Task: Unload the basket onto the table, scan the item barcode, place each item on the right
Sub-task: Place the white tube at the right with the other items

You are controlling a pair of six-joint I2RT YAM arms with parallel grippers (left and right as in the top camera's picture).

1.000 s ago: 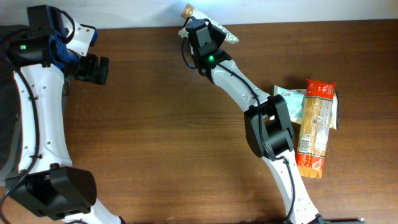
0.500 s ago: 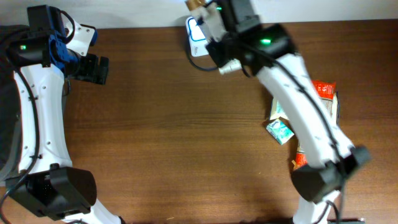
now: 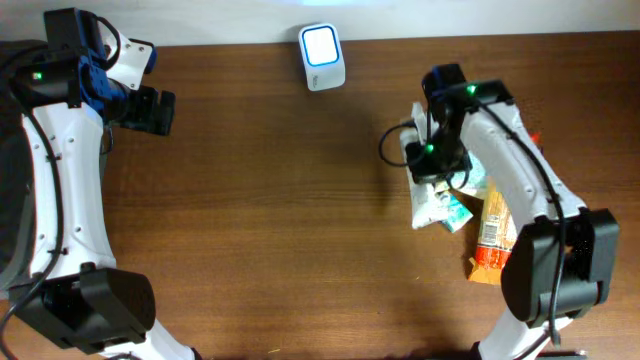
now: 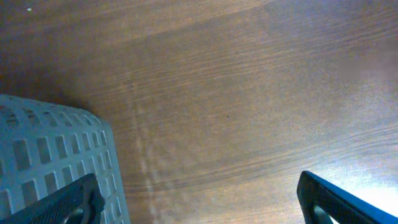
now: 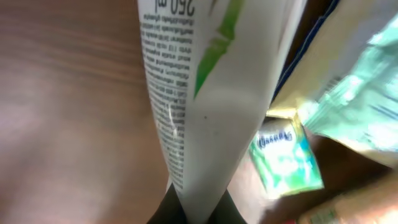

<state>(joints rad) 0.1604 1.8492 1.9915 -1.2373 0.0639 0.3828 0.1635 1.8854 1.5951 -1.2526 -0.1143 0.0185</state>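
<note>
On the wooden table (image 3: 250, 230) | scanner (image 3: 322, 57) at far edge | packets (image 3: 495, 230) piled together

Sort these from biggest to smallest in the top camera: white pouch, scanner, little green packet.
1. white pouch, though it may be lifted nearer the camera
2. scanner
3. little green packet

Setting: robot test bench dressed as a shop checkout. Evidence: dark wooden table (image 3: 260, 220), white robot arms (image 3: 55, 200), lit barcode scanner (image 3: 322, 57) at the far edge. Also packaged groceries (image 3: 490, 240) heaped at right, and a grey slotted basket (image 4: 56, 162).
</note>
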